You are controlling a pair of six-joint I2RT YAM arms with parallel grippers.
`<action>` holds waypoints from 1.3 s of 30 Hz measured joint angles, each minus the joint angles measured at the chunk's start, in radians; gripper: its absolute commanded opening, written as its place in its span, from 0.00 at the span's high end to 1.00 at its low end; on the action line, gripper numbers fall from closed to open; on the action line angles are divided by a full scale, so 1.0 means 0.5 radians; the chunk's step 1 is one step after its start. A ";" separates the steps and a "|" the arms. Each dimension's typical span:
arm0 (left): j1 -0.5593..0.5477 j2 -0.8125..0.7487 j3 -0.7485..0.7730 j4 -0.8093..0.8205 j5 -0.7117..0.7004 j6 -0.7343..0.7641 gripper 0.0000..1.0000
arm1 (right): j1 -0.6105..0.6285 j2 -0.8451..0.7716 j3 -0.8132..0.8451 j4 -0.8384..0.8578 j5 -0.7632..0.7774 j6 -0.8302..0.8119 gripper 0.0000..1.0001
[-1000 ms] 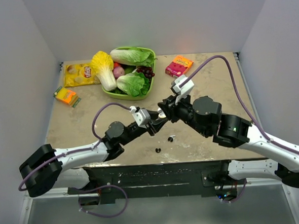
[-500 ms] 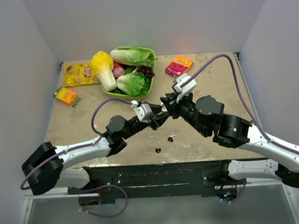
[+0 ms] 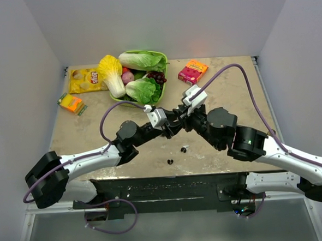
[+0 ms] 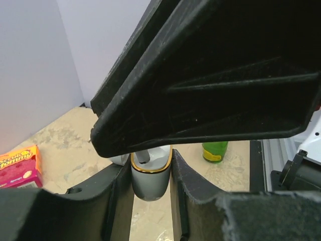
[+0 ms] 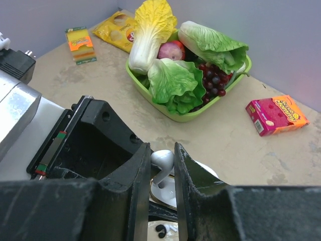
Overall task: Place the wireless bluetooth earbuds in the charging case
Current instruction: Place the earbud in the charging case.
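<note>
White charging case (image 4: 150, 187), lid (image 5: 162, 159) raised, is pinched by left pincer (image 4: 150, 170); right pincer (image 5: 161, 153) holds a white earbud at it.

In the top view the left tool (image 3: 170, 127) and right tool (image 3: 178, 120) meet at mid-bench, the left clamped on the charging case (image 4: 150, 181), the right on a white earbud. Their arms form a bar across the middle from 8 o'clock to 4 o'clock. At 11 to 12 o'clock of that junction stands the green basket (image 5: 195, 118) heaped with cabbage, leaving only a narrow lane. At 1 o'clock the pink box (image 3: 193, 71) lies near the back wall. Toward 6 o'clock one earbud (image 3: 183, 149) and a second earbud (image 3: 170, 162) lie uncovered in the wedge between the arms, open from above. Bare bench (image 3: 85, 125) spreads at 9 o'clock up to the sponge pack (image 3: 71, 103) and chip bag (image 3: 84, 80). More lies bare at 3 o'clock, under the arching purple cable (image 3: 236, 65).
</note>
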 measured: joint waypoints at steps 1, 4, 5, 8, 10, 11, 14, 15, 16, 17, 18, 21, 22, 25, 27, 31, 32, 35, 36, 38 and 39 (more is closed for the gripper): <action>0.001 0.008 0.005 -0.002 0.008 -0.017 1.00 | 0.000 0.000 -0.005 0.004 0.011 -0.002 1.00; 0.005 0.031 0.008 -0.017 0.028 -0.046 1.00 | 0.000 -0.001 -0.009 0.014 0.031 -0.009 1.00; 0.006 0.039 0.008 -0.021 0.031 -0.056 1.00 | 0.000 -0.003 -0.012 0.021 0.038 -0.011 1.00; 0.009 0.062 0.008 -0.031 0.043 -0.089 1.00 | 0.002 -0.014 -0.021 0.039 0.072 -0.021 1.00; 0.009 0.072 0.008 -0.032 0.053 -0.122 1.00 | 0.004 -0.032 -0.031 0.054 0.089 -0.026 1.00; 0.009 0.076 0.008 -0.032 0.056 -0.134 1.00 | 0.004 -0.042 -0.037 0.065 0.101 -0.030 1.00; 0.011 0.098 0.015 -0.032 0.075 -0.199 1.00 | 0.004 -0.070 -0.044 0.087 0.129 -0.040 1.00; 0.014 0.109 0.019 -0.031 0.082 -0.227 1.00 | 0.004 -0.074 -0.044 0.095 0.134 -0.043 1.00; 0.017 0.117 0.022 -0.031 0.085 -0.246 1.00 | 0.004 -0.076 -0.044 0.099 0.138 -0.046 1.00; 0.021 0.127 0.025 -0.031 0.089 -0.271 1.00 | 0.004 -0.076 -0.044 0.102 0.146 -0.048 1.00; 0.024 0.135 0.027 -0.031 0.092 -0.298 1.00 | 0.004 -0.074 -0.044 0.103 0.156 -0.050 1.00; 0.034 0.153 0.041 -0.040 0.107 -0.357 1.00 | 0.004 -0.063 -0.044 0.108 0.173 -0.061 1.00; 0.037 0.156 0.050 -0.044 0.114 -0.383 1.00 | 0.004 -0.060 -0.044 0.108 0.175 -0.063 1.00; 0.046 0.157 0.072 -0.062 0.134 -0.430 1.00 | 0.004 -0.054 -0.044 0.108 0.186 -0.077 1.00; 0.051 0.157 0.087 -0.073 0.147 -0.455 1.00 | 0.004 -0.054 -0.046 0.108 0.190 -0.082 1.00; 0.072 0.157 0.114 -0.079 0.181 -0.506 1.00 | 0.016 -0.054 -0.047 0.108 0.228 -0.101 1.00; 0.078 0.157 0.119 -0.082 0.188 -0.514 1.00 | 0.018 -0.054 -0.047 0.108 0.232 -0.107 1.00; 0.089 0.157 0.124 -0.085 0.203 -0.543 1.00 | 0.027 -0.054 -0.049 0.108 0.240 -0.115 1.00; 0.089 0.156 0.124 -0.088 0.205 -0.550 1.00 | 0.030 -0.054 -0.050 0.108 0.240 -0.116 1.00; 0.094 0.156 0.125 -0.096 0.211 -0.558 1.00 | 0.034 -0.051 -0.050 0.108 0.241 -0.117 1.00; 0.098 0.156 0.125 -0.101 0.214 -0.558 1.00 | 0.038 -0.050 -0.052 0.108 0.243 -0.117 1.00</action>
